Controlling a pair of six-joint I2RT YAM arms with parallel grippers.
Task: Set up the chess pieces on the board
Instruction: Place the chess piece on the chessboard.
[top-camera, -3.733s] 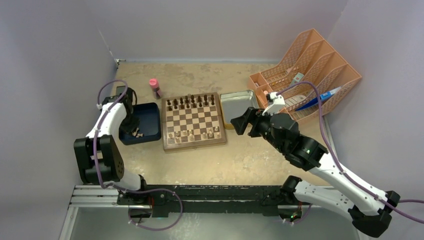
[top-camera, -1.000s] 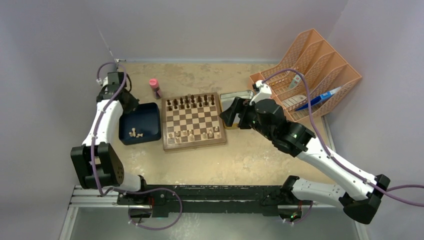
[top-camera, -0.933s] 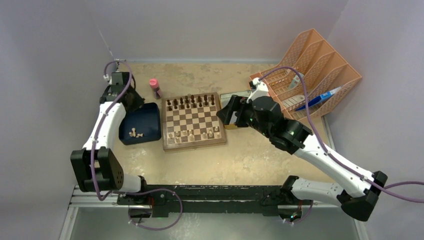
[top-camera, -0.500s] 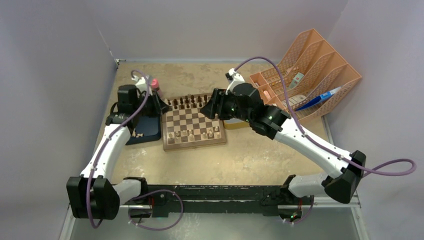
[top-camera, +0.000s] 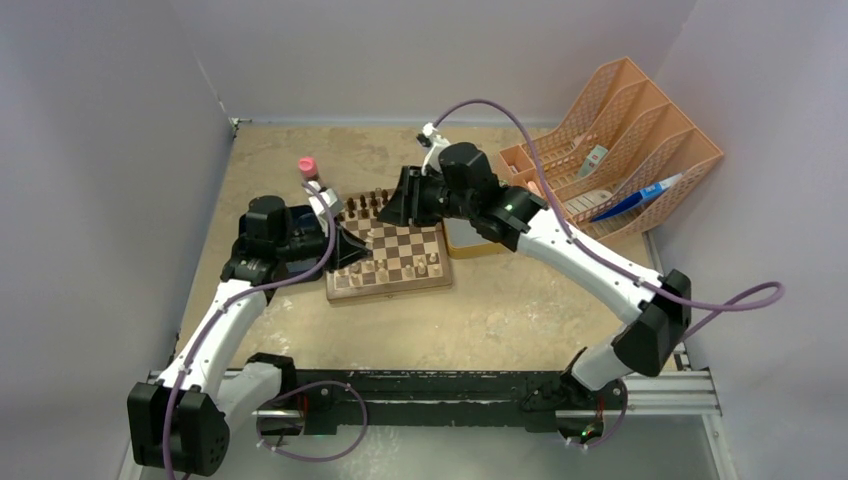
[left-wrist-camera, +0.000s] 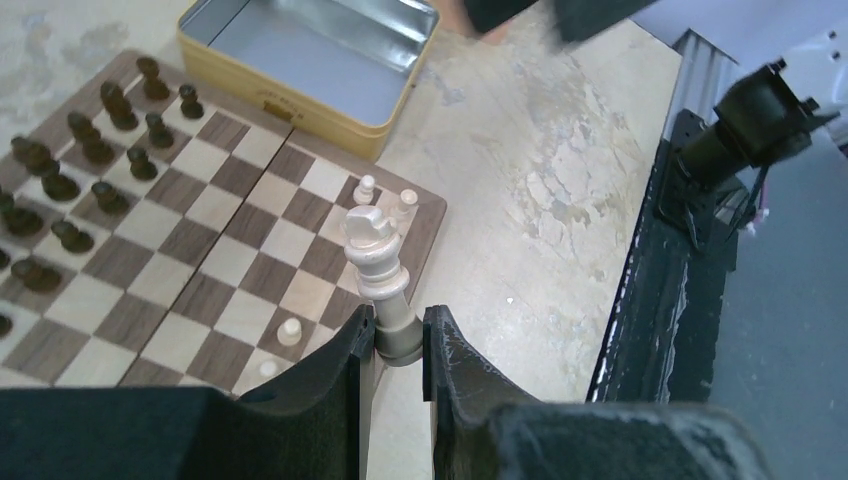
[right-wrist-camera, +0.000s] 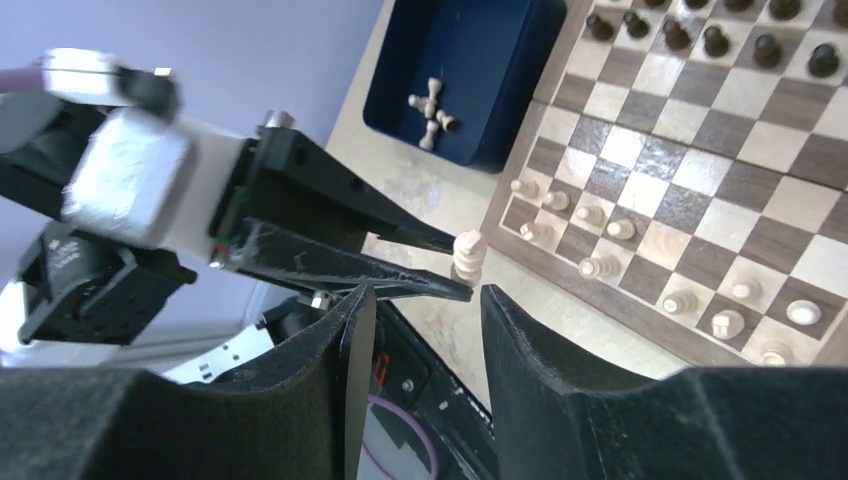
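The left pincer (left-wrist-camera: 398, 340) clamped the base of a tall pale chess piece (left-wrist-camera: 378, 262), held upright over the left side of the board (left-wrist-camera: 232, 262), likely for standing on the pale back row, while the right pincer (right-wrist-camera: 427, 296) hung part-open and empty over the board's far edge.

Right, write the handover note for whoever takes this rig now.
Left tool: shut on a pale piece, held upright over the board's left side.
Right tool: open, empty, above the board.
Done: dark pieces stand on the far rows; some pale ones on the near rows.
To do: set down the held piece, then fetch the few pale pieces lying in the tray.
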